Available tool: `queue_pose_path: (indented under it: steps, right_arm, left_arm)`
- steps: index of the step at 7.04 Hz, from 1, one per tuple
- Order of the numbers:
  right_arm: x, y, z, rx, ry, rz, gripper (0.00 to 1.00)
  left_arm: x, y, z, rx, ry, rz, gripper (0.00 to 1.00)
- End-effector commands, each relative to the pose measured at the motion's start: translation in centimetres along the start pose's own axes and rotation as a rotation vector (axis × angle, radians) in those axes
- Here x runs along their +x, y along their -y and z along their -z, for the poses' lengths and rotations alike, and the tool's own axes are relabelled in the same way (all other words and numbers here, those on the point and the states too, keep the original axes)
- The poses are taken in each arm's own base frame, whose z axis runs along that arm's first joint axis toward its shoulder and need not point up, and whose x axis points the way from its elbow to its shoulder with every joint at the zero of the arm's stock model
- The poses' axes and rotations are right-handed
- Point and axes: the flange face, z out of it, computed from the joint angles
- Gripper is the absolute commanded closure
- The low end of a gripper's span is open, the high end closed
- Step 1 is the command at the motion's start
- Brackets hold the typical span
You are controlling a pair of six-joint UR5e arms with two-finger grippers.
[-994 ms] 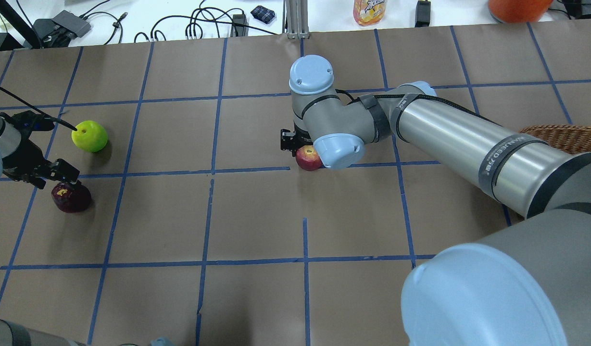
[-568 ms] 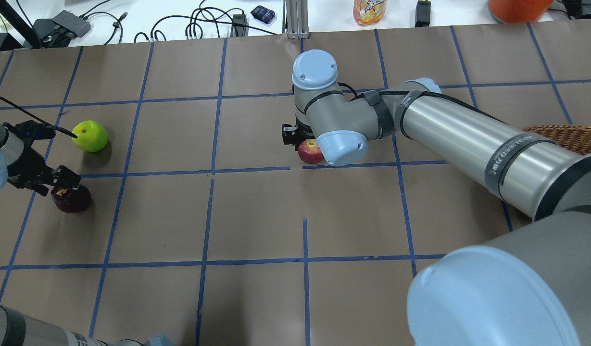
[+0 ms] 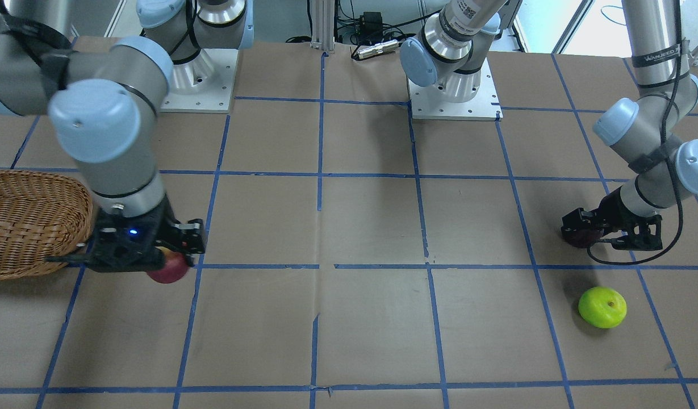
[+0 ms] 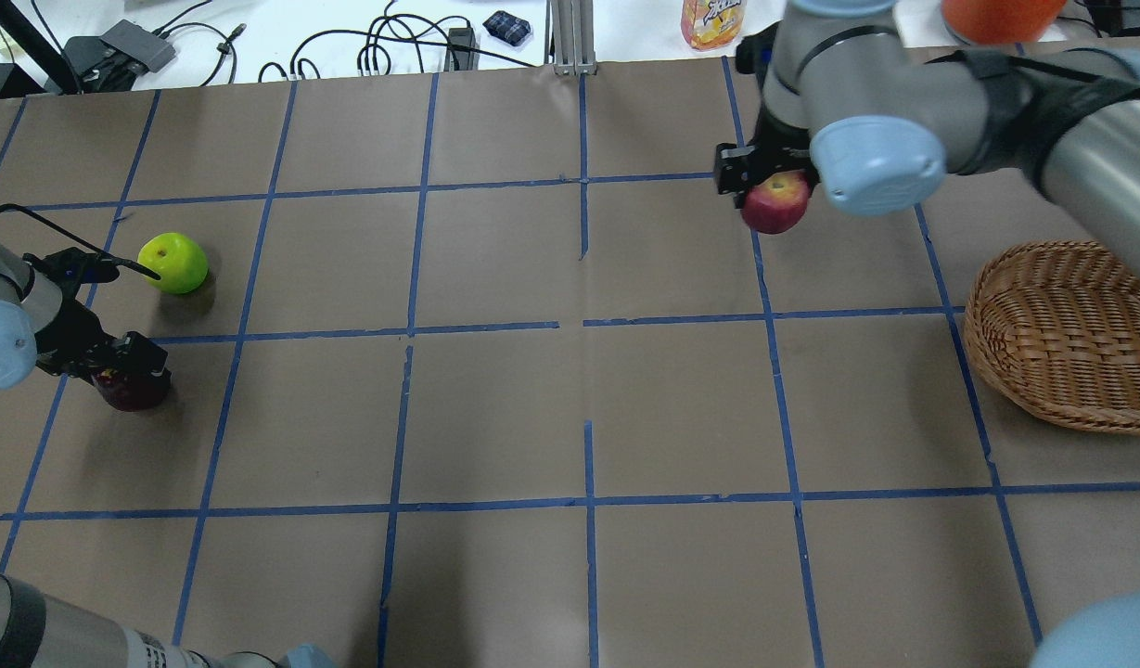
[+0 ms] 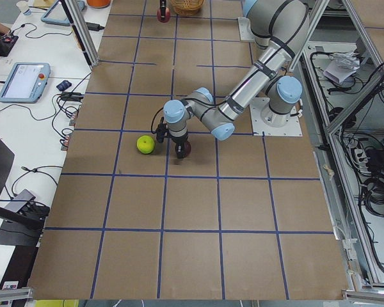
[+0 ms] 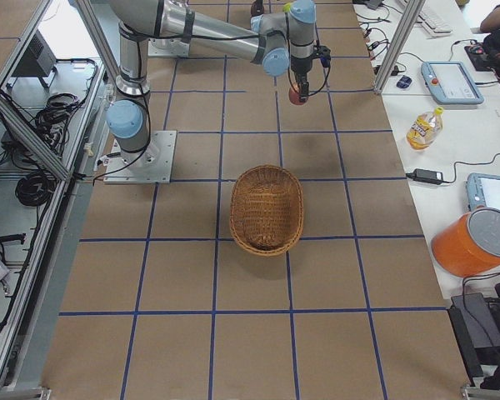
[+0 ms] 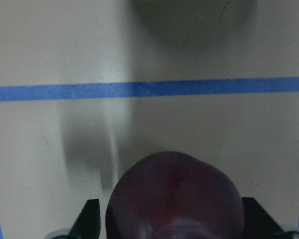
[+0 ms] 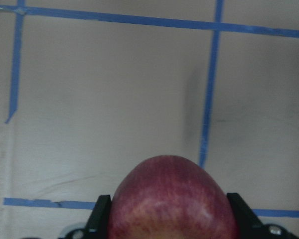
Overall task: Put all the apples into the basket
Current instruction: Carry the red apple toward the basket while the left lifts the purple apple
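My right gripper [image 4: 772, 186] is shut on the red apple [image 4: 774, 208] and holds it above the table, left of and beyond the wicker basket [image 4: 1070, 334]. The red apple fills the bottom of the right wrist view [image 8: 172, 199] between both fingers. My left gripper [image 4: 124, 371] is down over the dark purple apple [image 4: 135, 395], which rests on the table. In the left wrist view the jaws stand on either side of this apple [image 7: 174, 199], with a small gap on one side. The green apple [image 4: 172, 263] lies free just beyond it. The basket [image 3: 30, 221] is empty.
A yellow bottle [image 4: 713, 20], an orange bucket [image 4: 996, 17] and cables [image 4: 384, 46] lie beyond the table's far edge. Blue tape lines grid the brown table top [image 4: 495, 408]. The arm bases [image 3: 454, 85] stand at the robot's side.
My right arm has lifted the red apple off the table and carried it right and away, nearer the basket. My left gripper has come down around the purple apple.
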Motion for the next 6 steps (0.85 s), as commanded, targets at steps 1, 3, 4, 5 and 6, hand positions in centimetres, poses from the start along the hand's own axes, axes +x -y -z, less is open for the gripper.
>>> queue_pose_path:
  steps: [1,3,4,5,6]
  right_arm:
    - [14.6,-4.6,1.9,-0.058,-0.079,0.055,0.60]
    - [31.5,-11.1,-0.9,-0.117,-0.027,0.079,0.63]
    - [35.7,-13.1,-3.8,-0.093,0.032,0.101,0.66]
    - [40.2,-14.4,-7.7,-0.073,0.008,0.122,0.66]
    - [43.8,-16.0,-11.8,-0.069,0.060,0.132,0.66]
  left_arm:
    - [1.1,0.1,3.0,0.025,0.026,0.015,0.90]
    - [8.9,2.0,6.8,0.069,-0.037,0.032,0.90]
    - [16.4,3.2,8.2,0.089,-0.028,0.007,0.90]
    - [24.8,3.7,8.4,0.096,-0.045,0.020,0.91]
    - [33.9,3.8,7.9,0.124,-0.081,0.067,0.90]
